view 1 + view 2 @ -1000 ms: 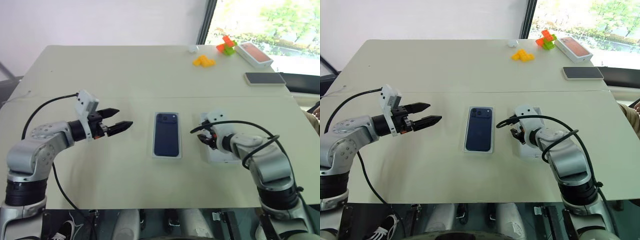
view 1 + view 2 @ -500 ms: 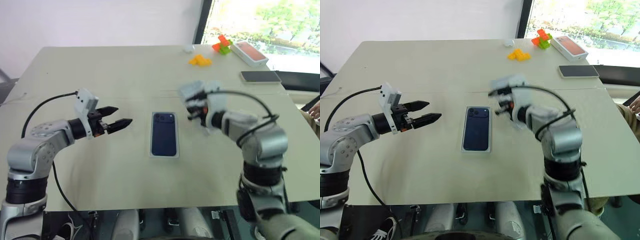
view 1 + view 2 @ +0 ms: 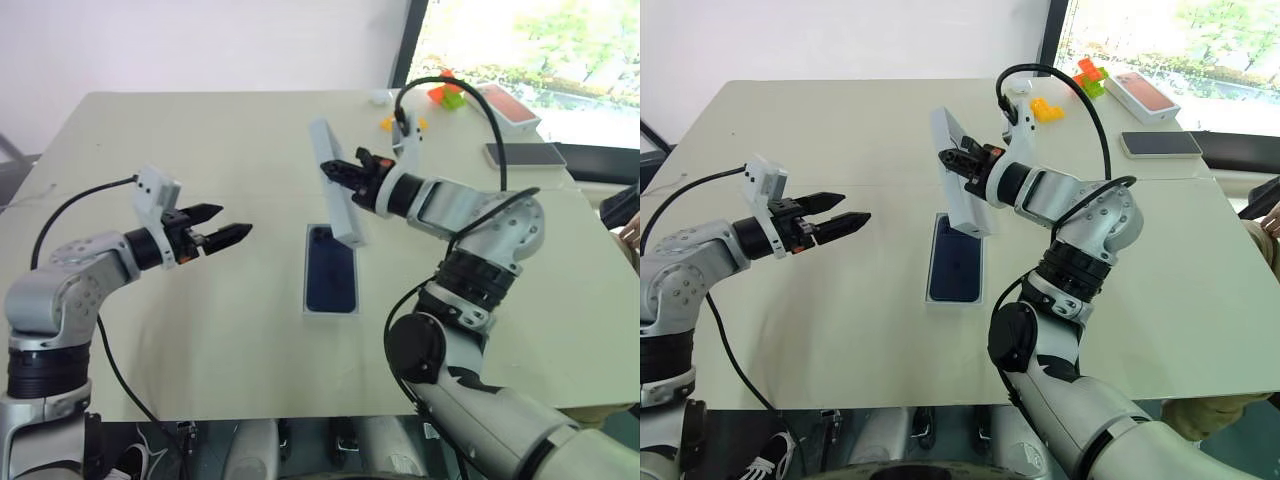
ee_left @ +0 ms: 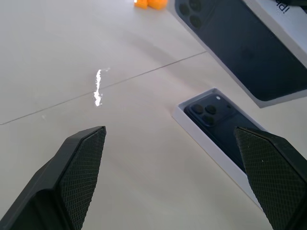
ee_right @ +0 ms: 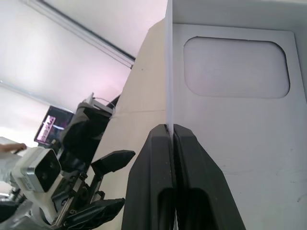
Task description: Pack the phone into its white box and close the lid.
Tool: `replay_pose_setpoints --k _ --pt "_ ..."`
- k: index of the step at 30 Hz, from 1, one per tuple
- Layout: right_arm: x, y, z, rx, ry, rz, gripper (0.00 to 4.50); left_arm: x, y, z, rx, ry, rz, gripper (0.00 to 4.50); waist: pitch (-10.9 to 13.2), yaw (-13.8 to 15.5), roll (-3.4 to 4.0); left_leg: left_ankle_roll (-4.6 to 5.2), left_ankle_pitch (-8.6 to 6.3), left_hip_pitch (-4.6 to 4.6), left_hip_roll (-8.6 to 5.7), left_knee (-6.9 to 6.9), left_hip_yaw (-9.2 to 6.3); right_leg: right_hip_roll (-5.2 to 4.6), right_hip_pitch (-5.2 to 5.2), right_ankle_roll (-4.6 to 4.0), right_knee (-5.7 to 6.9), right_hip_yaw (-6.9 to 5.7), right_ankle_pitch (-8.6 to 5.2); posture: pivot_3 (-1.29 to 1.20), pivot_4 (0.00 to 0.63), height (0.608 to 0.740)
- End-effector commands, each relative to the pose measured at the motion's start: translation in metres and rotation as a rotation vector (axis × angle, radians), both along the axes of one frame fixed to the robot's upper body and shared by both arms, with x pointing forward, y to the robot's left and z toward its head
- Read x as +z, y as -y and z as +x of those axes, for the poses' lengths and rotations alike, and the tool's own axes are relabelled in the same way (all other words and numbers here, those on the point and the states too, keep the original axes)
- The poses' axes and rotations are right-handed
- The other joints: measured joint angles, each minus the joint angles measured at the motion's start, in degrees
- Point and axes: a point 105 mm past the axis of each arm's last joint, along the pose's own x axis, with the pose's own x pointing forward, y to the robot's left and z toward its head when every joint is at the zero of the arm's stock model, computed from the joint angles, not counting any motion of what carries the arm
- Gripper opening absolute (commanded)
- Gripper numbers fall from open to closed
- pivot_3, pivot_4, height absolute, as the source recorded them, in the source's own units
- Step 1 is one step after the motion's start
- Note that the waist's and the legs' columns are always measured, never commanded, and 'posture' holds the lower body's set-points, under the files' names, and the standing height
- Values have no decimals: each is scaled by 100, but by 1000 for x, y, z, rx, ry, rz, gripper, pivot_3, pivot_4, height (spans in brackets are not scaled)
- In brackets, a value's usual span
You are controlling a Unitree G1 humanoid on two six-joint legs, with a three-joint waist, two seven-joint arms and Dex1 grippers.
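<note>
Dark blue and glossy, the phone (image 3: 331, 275) already lies in the white box (image 3: 331, 308) in the middle of the table (image 3: 200, 340), nearer its front edge; it looks slippery and needs no further handling. Off to the left, the left gripper (image 3: 222, 233) hangs wide open and empty. Just beyond the box, the right gripper (image 3: 958, 160) is pinched shut on one thin wall of the lid (image 3: 962, 178), held tilted in the air; light, easily dented cardboard, probably better gripped by its long sides.

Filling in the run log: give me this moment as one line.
phone: in white box | lid: lifted, tilted over it | right gripper: shut on lid wall | left gripper: open, apart
</note>
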Motion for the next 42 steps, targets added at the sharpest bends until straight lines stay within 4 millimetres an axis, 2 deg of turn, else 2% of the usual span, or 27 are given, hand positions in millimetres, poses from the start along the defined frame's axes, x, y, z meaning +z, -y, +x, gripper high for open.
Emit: replay_pose_setpoints --k 1,8,16,26,37,42 --pt "22 -51 -16 146 -8 151 32 13 -5 -4 18 43 -16 4500 0 -8 0 0 0 0 0 -1 0 1 -1 0 1 0 0 0 150 737" --pt "13 -59 -22 173 -41 143 32 13 -4 -7 28 43 -32 4500 1 -26 2 -4 3 4 3 -8 0 5 -6 0 10 0 0 0 150 737" --pt "11 -63 -26 184 -70 174 32 12 3 -6 13 40 -47 4500 1 -13 2 -4 3 1 2 -3 0 4 -5 1 9 0 0 0 150 737" --pt "2 -58 -25 188 -116 183 32 13 3 -8 12 58 -55 4500 1 -17 2 -4 3 1 3 -5 1 6 -6 1 9 1 -1 0 150 737" --pt "8 -54 -20 170 -162 314 32 10 6 -10 6 45 -57 4500 1 -15 2 -3 2 0 3 -5 1 6 -5 3 8 1 -1 0 150 737" --pt "2 -61 -25 175 -240 418 32 8 8 -10 0 36 -58 4500 1 -22 2 -3 3 0 3 -6 1 7 -6 5 7 1 -2 0 150 737"
